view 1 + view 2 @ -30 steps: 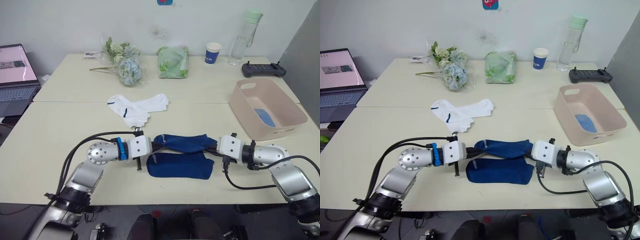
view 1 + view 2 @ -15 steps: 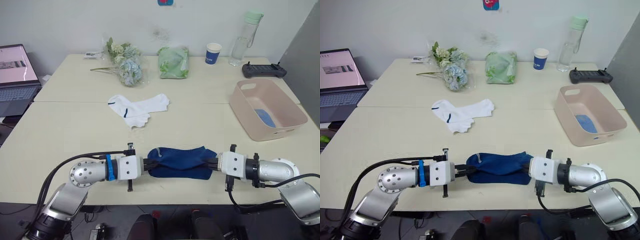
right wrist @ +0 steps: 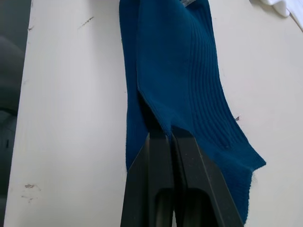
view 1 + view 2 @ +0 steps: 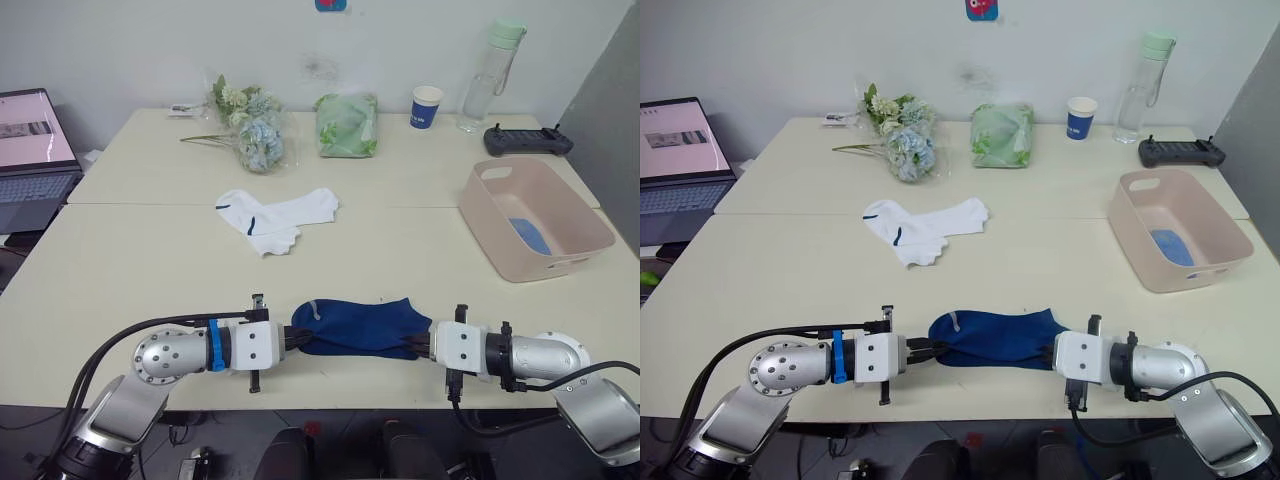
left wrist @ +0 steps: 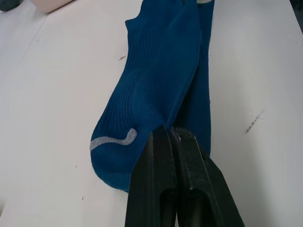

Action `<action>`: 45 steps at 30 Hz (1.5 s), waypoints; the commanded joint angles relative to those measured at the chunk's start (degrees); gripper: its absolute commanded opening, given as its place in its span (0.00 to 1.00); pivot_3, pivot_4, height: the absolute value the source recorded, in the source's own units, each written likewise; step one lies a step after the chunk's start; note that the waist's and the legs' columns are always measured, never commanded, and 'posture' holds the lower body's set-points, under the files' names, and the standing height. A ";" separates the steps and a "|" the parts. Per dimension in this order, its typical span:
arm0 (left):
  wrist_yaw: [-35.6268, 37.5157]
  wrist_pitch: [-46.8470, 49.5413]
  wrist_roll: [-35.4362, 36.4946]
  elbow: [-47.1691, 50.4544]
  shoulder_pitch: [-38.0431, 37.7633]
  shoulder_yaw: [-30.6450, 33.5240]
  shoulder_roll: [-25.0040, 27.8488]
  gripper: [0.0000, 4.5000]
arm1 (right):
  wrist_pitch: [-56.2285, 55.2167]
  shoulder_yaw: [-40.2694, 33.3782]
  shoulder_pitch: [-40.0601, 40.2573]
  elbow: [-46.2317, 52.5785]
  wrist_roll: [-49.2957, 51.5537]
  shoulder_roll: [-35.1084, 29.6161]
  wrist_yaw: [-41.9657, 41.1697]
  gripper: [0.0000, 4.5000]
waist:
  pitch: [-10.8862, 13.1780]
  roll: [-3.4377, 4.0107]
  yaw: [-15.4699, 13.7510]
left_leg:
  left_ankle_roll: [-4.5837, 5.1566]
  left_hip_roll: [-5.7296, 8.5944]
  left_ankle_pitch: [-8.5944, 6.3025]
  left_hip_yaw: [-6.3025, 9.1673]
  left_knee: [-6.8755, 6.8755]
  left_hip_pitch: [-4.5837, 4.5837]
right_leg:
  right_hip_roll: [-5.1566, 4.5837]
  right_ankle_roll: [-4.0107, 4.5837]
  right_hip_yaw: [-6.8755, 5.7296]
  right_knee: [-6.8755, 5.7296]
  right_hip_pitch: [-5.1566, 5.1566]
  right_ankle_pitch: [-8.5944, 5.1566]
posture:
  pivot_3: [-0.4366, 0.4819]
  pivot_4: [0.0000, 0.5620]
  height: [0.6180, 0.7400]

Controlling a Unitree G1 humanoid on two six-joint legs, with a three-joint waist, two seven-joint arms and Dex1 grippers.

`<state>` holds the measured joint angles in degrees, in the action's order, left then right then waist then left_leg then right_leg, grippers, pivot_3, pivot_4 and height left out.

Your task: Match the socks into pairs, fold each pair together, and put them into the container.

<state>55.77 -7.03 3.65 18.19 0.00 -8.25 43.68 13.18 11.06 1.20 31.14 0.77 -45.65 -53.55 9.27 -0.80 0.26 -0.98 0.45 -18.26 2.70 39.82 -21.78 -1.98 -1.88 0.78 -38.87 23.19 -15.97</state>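
Roughly halfway: the ribbed navy socks (image 4: pixel 358 326) lie stacked at the table's six o'clock edge, the left gripper (image 5: pixel 173 135) and right gripper (image 3: pixel 166 135) each clamped on an end. A light blue sock (image 4: pixel 530 235) lies in the smooth pink tub (image 4: pixel 500 255) at three o'clock; the soft white socks (image 4: pixel 275 215) wait unpaired at eleven.

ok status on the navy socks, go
Left claw and right claw each shut on an end of the stacked navy socks, flat on the table. White socks unpaired. Tub off right, path clear.
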 commanded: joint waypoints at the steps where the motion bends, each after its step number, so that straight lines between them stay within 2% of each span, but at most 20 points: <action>1: -0.43 -1.36 -0.76 0.59 -0.05 0.38 0.51 0.00 | -0.37 0.35 -0.38 0.49 0.50 -0.20 -0.47 0.01 | 0.00 0.00 0.00 | 0.00 0.00 0.00 0.00 0.00 0.00 | 0.00 0.00 0.00 0.00 0.00 0.00 | 0.48 0.27 1.00; 4: -0.29 -0.84 -0.33 0.73 -0.20 0.43 0.32 0.00 | 0.74 0.43 -0.53 0.91 1.09 -0.12 -0.55 0.01 | 0.00 0.00 0.00 | 0.00 -0.01 0.00 0.00 0.00 0.00 | 0.01 0.00 0.00 0.00 0.00 0.00 | 0.48 0.27 1.00; 5: -0.25 -0.72 -0.26 0.66 -0.19 0.41 0.29 0.00 | 1.29 0.26 -0.72 0.97 1.44 0.03 -0.38 0.05 | 0.00 0.00 0.00 | 0.00 0.00 0.00 0.00 0.00 0.00 | 0.01 0.00 0.00 0.00 0.00 0.00 | 0.48 0.27 1.00; 8: 0.55 1.30 1.33 0.99 -0.37 0.34 0.32 0.13 | 3.04 -0.80 -0.83 1.85 3.57 -0.78 -1.53 0.23 | 0.00 0.00 0.00 | 0.00 0.00 0.00 0.00 0.00 0.00 | 0.01 0.00 0.00 0.00 0.00 0.00 | 0.48 0.27 1.00; 12: 4.01 5.04 5.97 2.74 -1.09 1.56 2.26 0.41 | 6.18 -5.64 -1.26 2.95 9.77 -2.55 -3.74 0.54 | 0.00 0.00 0.01 | 0.00 0.00 0.00 -0.01 0.00 0.00 | 0.01 0.00 0.00 -0.01 0.00 0.00 | 0.48 0.27 1.00; 16: 7.23 10.06 11.41 2.70 0.25 4.35 5.09 0.67 | 16.85 -12.34 -3.70 2.05 20.48 -0.71 -2.27 0.84 | 0.00 0.00 0.02 | 0.01 -0.03 0.00 0.02 0.00 0.01 | 0.01 0.00 -0.01 -0.02 0.00 0.00 | 0.48 0.27 1.00; 17: 7.66 11.33 12.50 2.63 0.84 4.87 5.46 0.74 | 18.49 -13.07 -4.59 1.15 21.36 -0.02 -1.07 0.85 | 0.00 0.00 0.02 | 0.01 -0.04 0.00 0.03 0.00 0.01 | 0.01 0.00 -0.02 -0.02 -0.01 0.00 | 0.48 0.27 1.00; 20: 7.34 16.22 16.47 3.04 3.22 6.22 4.85 0.97 | 24.23 -13.40 -4.76 -2.30 21.63 2.20 3.54 0.85 | -0.01 -0.02 0.01 | 0.01 -0.01 0.00 0.03 0.00 0.00 | 0.01 0.00 -0.03 -0.01 -0.02 0.00 | 0.48 0.27 1.00; 22: 6.43 18.08 17.79 3.09 4.94 6.42 3.82 0.99 | 27.12 -12.32 -3.85 -4.60 20.98 3.15 5.74 0.85 | -0.01 -0.04 -0.08 | 0.01 -0.01 -0.01 0.03 0.01 -0.03 | 0.01 0.00 -0.03 0.01 -0.02 0.00 | 0.48 0.27 1.00; 27: 3.78 17.69 15.48 2.67 6.85 5.82 1.74 0.99 | 29.00 -10.58 -1.99 -5.54 20.99 5.11 8.35 0.85 | -0.01 -0.03 -0.06 | 0.01 0.00 -0.01 0.00 0.00 -0.02 | -0.01 0.00 0.01 -0.01 0.00 0.00 | 0.48 0.27 1.00; 31: 3.90 16.30 14.04 2.37 6.38 5.14 1.41 1.00 | 28.89 -9.95 -1.09 -6.58 21.00 5.45 8.81 0.66 | -0.03 -0.01 0.24 | 0.01 -0.03 -0.01 0.01 -0.02 0.03 | 0.02 0.00 0.03 -0.05 0.01 0.00 | 0.48 0.27 1.00; 39: 5.46 15.79 14.72 0.83 8.19 4.97 0.30 1.00 | 33.88 -11.24 -2.65 -6.56 25.55 8.49 10.34 0.03 | -0.03 -0.01 0.20 | 0.01 -0.03 -0.01 0.02 -0.01 0.02 | 0.02 0.00 0.01 -0.04 0.00 0.00 | 0.48 0.27 1.00; 45: 5.62 16.85 14.69 -0.35 11.43 3.19 -1.62 1.00 | 37.23 -14.26 -4.69 -6.88 28.52 6.89 10.26 0.01 | -0.02 -0.01 0.18 | 0.01 -0.01 -0.01 0.01 0.00 0.01 | 0.03 0.00 0.01 -0.05 0.00 0.00 | 0.48 0.27 1.00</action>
<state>61.03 9.76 17.74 17.46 10.31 -4.73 42.37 49.48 -0.67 -2.20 23.69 27.72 -37.65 -43.25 9.24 -0.81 0.44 -0.97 0.44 -18.26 2.70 39.82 -21.77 -1.95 -1.88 0.80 -38.92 23.19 -15.97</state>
